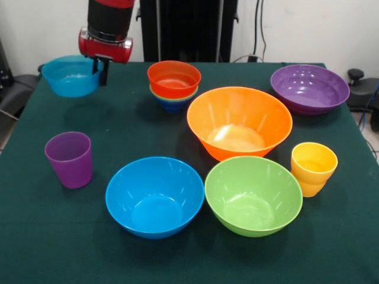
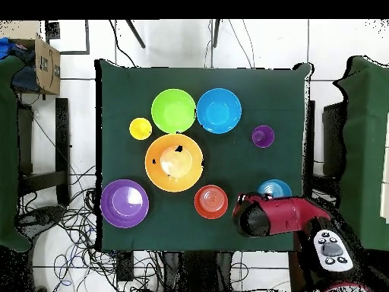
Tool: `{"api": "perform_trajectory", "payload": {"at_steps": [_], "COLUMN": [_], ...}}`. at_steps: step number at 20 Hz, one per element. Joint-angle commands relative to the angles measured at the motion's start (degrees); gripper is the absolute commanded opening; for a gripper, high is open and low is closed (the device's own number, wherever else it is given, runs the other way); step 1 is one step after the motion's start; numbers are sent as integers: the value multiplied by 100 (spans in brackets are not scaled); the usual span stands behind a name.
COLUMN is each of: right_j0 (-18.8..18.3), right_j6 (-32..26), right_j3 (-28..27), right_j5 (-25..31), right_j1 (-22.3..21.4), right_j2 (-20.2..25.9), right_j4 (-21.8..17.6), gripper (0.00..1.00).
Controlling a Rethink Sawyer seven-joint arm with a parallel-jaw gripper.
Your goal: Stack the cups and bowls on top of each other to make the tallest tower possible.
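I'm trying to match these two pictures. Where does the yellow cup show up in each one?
Front view: the yellow cup stands at the right, just right of the large green bowl.
Overhead view: the yellow cup sits left of centre, just left of the large green bowl.
Shared landmark: the large orange bowl, beside the cup in both.

Dark green cloth-covered table (image 1: 35, 236) fills the scene. Far behind it, plain white wall (image 1: 308, 26) with black cables hanging down it. Overhead, white tiled floor (image 2: 175, 42) with tangled black cables (image 2: 72, 220) left of the table; brown cardboard box (image 2: 45, 65) at far left; more green-covered tables (image 2: 368, 114) on either side.
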Motion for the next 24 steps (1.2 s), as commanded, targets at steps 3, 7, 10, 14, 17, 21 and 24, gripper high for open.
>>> {"api": "perform_trajectory", "payload": {"at_steps": [3,7,10,14,17,21,24], "right_j0": [127,169,255,467,608,869,1102], "right_j6": [-597,-611,-492,-206,-25,264,483], "right_j3": [68,168,198,324,422,506,463], "right_j5": [1026,1390,1537,1447,1375,1230,1159], "right_j1": [-535,-750,-772,-812,-843,-835,-754], "right_j2": [947,1111,1147,1055,993,803,662], "right_j4": [512,827,983,1031,1106,1133,1172], "gripper": [0,0,0,0,0,0,0]}}
